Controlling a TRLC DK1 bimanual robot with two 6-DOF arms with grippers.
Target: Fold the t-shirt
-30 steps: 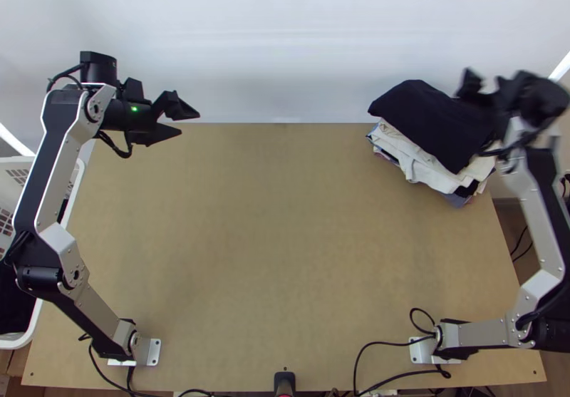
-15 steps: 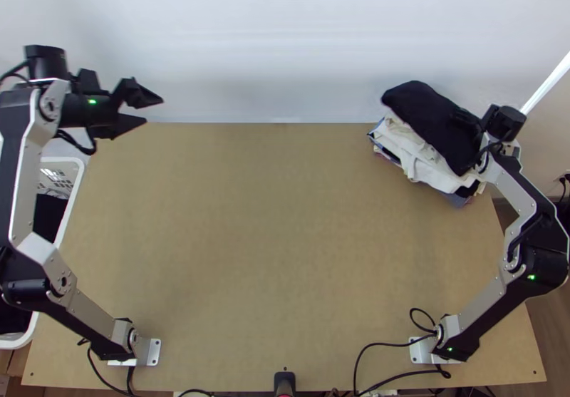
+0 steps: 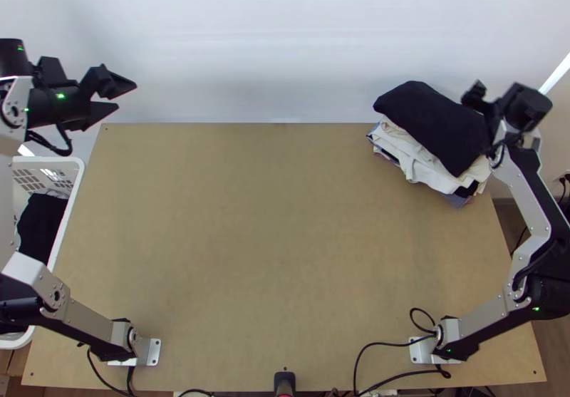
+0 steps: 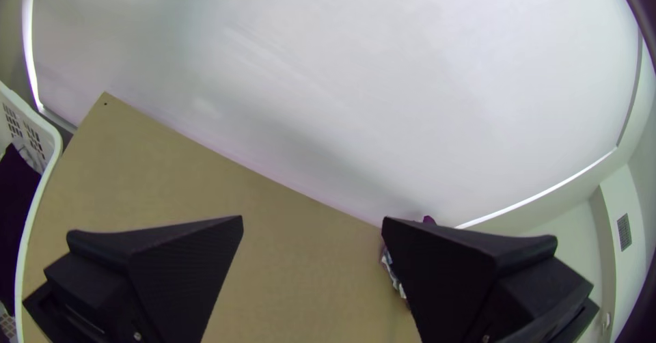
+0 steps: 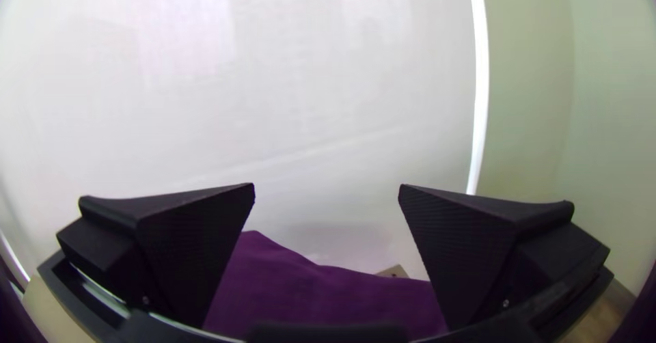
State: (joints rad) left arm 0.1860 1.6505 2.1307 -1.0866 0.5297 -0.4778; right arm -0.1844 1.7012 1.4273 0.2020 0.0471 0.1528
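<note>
My left gripper [image 3: 120,98] hangs at the far left, past the table's back corner, with nothing between its fingers; in the left wrist view the left gripper [image 4: 312,221] stands wide open. At the back right, a folded black cloth [image 3: 431,122] lies on top of a stack of folded light garments [image 3: 420,165]. The right gripper [image 3: 479,96] is beside the stack's right side; in the right wrist view that gripper [image 5: 326,187] is wide open, with the dark cloth [image 5: 321,302] below and behind its fingers. I cannot tell which garment is the t-shirt.
A white basket [image 3: 68,219] with dark cloth [image 3: 39,226] inside stands at the table's left edge. The brown tabletop [image 3: 278,240] lies between the arms. Black cables [image 3: 385,379] run along the near edge by the right base. A white wall [image 3: 271,48] rises behind the table.
The left gripper has moved farther left, baring more of the basket. The right arm came in over the stack's right end, then drew back up and right. The black cloth's outline shifted slightly.
</note>
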